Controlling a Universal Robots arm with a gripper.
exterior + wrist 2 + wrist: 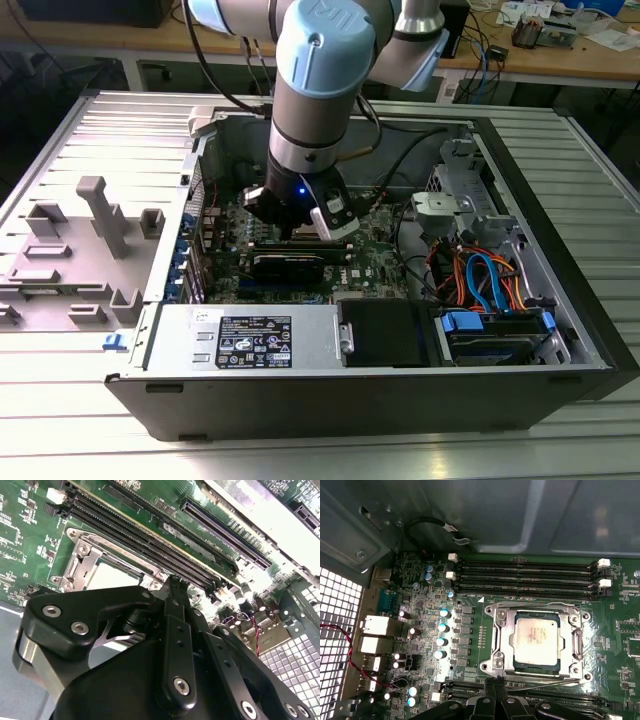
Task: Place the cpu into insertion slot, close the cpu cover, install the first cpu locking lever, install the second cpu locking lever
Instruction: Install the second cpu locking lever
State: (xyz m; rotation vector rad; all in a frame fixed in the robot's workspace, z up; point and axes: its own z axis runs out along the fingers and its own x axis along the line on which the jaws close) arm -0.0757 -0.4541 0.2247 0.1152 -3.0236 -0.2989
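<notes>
The cpu (538, 639) is seated in the insertion slot (500, 656) on the green board (470, 645), framed by the lowered cpu cover (538, 609); the gripper (493, 686), fingers pressed together on nothing, is poised at the slot's edge beside the memory slots (525, 575)

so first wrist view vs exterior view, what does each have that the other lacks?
First wrist view: the cpu seated in the insertion slot, with the cpu cover closed flat around it, plus the row of blue-topped capacitors beside it.

Exterior view: the whole open computer case, the arm reaching down into it, the grey fixture tray at that view's left, and the orange and blue cables at its right.

Both: the green motherboard and the gripper, low over the board near the socket.
</notes>
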